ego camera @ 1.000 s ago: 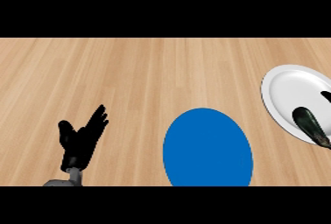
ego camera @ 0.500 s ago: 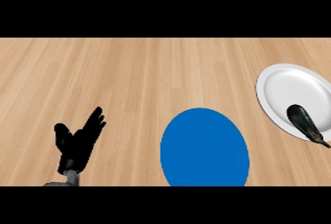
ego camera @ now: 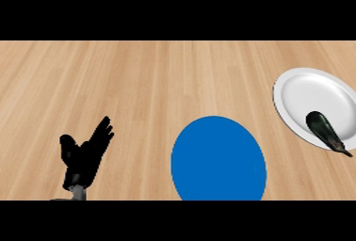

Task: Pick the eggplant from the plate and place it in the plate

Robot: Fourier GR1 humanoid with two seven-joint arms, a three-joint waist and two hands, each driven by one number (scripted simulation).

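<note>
From the head view, you have the eggplant [ego camera: 327,133] lying on the lower right part of the white plate [ego camera: 306,92], at the right side of the wooden counter [ego camera: 153,80]. It lies slantwise, its thicker dark body toward the plate's middle and its thin stem end poking out over the rim, toward the lower right. The blue plate [ego camera: 218,160] sits near the lower edge, left of the white one and apart from it, and nothing rests on it.

Your left hand [ego camera: 84,157] shows at the lower left, fingers straight and spread, pointing up, holding nothing and well apart from both plates. Your right hand does not show at all, so nothing can be said of its fingers.

With the eggplant on the white plate and the blue one bare, the scene reads as the eggplant lying at its pick-up place, not yet on the blue plate.

As for handling, judge it light, fairly stiff, and smooth-skinned, so likely to slip or roll under the fingers. Take it across the thick middle of the body, fingers one side and thumb the other, not by the thin stem end. Mind that the shallow plate may slide if you push sideways.
</note>
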